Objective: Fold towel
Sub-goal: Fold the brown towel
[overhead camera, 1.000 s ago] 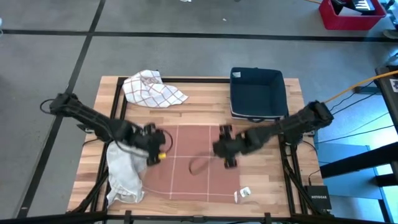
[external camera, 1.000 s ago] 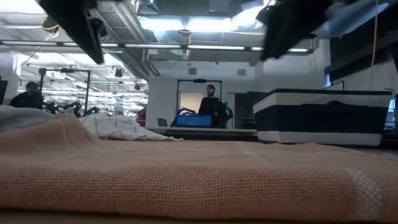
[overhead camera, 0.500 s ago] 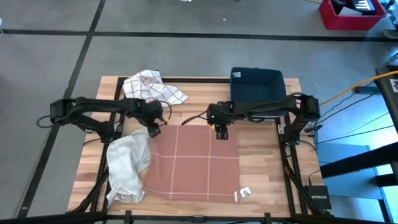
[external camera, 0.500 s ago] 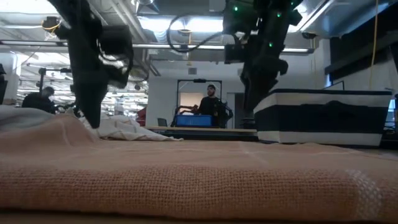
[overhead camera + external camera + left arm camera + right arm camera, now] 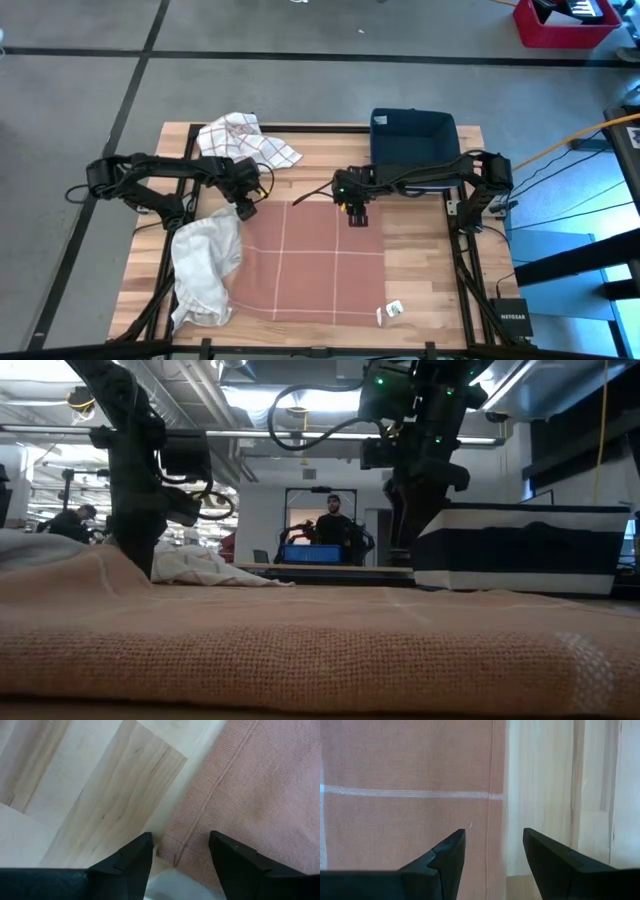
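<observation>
A salmon-pink towel point(image 5: 310, 260) with thin white grid lines lies spread flat on the wooden table. My left gripper point(image 5: 246, 210) points down over its far left corner. In the left wrist view the open fingers point(image 5: 181, 837) stand on either side of that hemmed corner point(image 5: 172, 851). My right gripper point(image 5: 357, 217) points down at the far right corner. Its open fingers point(image 5: 493, 832) straddle the towel's right hem point(image 5: 495, 795). In the low view both grippers point(image 5: 140, 560) point(image 5: 400, 550) reach down behind the towel's near fold point(image 5: 300, 640).
A crumpled white cloth point(image 5: 205, 265) lies over the towel's left edge. A checked cloth point(image 5: 245, 140) sits at the far left, and a dark blue bin point(image 5: 413, 150) at the far right. A small white tag point(image 5: 393, 310) lies near the front right corner. People stand in the room beyond.
Both grippers have left the towel's middle, gone toward the table's far edge and come down, the left to the far left corner and the right to the far right corner. Most of this travel was in the first half second. The towel has stayed flat.
</observation>
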Controlling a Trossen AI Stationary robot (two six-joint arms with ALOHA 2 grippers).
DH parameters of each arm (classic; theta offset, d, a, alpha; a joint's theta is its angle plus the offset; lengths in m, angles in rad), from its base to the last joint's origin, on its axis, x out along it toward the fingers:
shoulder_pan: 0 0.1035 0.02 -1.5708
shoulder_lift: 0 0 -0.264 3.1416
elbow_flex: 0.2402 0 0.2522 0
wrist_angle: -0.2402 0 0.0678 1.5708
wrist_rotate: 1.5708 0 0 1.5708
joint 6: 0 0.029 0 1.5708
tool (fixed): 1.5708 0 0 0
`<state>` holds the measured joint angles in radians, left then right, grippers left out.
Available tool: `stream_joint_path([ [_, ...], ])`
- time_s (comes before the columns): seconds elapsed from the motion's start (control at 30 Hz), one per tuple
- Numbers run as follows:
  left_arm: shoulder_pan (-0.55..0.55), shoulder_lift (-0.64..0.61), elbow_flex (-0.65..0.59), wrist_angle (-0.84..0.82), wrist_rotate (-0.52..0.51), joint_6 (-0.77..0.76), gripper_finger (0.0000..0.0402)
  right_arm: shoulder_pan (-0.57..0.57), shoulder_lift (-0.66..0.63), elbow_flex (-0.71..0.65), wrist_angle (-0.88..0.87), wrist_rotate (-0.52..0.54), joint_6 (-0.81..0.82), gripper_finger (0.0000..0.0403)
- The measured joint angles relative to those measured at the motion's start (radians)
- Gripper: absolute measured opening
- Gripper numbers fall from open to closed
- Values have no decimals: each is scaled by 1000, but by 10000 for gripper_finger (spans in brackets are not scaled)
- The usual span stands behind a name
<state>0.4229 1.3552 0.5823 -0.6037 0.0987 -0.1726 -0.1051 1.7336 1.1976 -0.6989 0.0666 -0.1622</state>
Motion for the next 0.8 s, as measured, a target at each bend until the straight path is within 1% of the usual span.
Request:
stream_joint_path([
  [0.1, 0, -2, -1, 8, -9, 22, 185, 0, 0, 0, -34, 0, 0, 205],
  [0.17, 0, -1, -1, 12, -12, 25, 170, 0, 0, 0, -62, 1, 0, 205],
  [0.4, 0, 0, -2, 27, -22, 40, 73, -29, 14, -8, -129, 4, 0, 205],
  [0.5, 0, 0, -2, 35, -17, 46, 34, -48, 19, -55, -102, 1, -4, 204],
  [0.57, 0, 0, -2, 43, -15, 56, 14, -63, 19, -99, -55, 0, -10, 204],
  [0.63, 0, 0, -2, 54, -14, 77, 5, -77, 19, -137, -24, 0, -17, 204],
  [0.8, 0, 0, -2, 67, -14, 94, 13, -100, 15, -221, 68, -9, -28, 204],
])
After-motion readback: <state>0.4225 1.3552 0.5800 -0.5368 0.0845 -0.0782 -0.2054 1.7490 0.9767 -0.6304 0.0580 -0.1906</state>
